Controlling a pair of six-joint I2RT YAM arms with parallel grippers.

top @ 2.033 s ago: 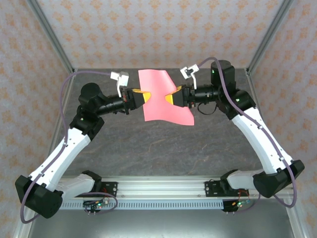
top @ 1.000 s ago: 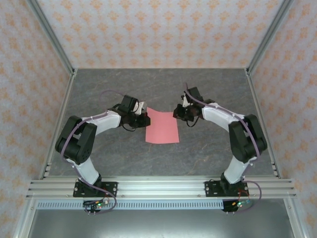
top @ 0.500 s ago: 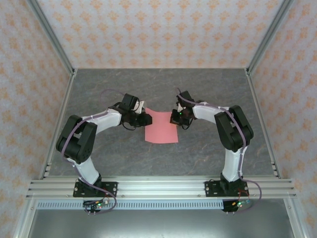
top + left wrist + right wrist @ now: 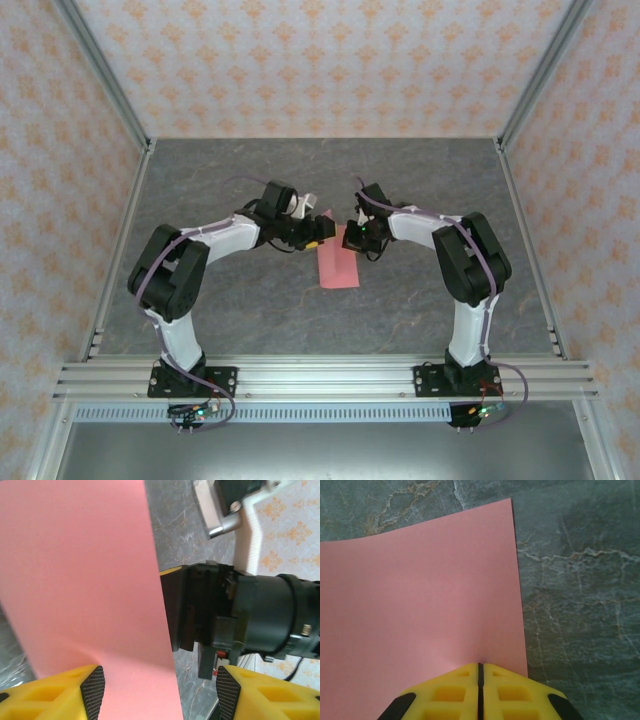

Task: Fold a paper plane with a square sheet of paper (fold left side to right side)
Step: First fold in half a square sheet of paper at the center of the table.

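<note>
Pinching the square sheet of paper (image 4: 420,590), right gripper (image 4: 480,680) clamped in wrist view, left gripper (image 4: 159,692) spread in its own

Left end effector (image 4: 320,239) and right end effector (image 4: 352,237) crowd the paper (image 4: 337,268); table (image 4: 250,300) around lies free.

White and black arms (image 4: 215,235), purple cables (image 4: 243,181), yellow claw fingers (image 4: 60,685), black pads (image 4: 94,690)

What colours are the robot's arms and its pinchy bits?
The left arm and right arm are white tubes with chunky black joints, and a thin purple cable runs along each. The left tool and right tool have bright yellow fingers with hollow ribs and black ribbed pads at the tips.
</note>
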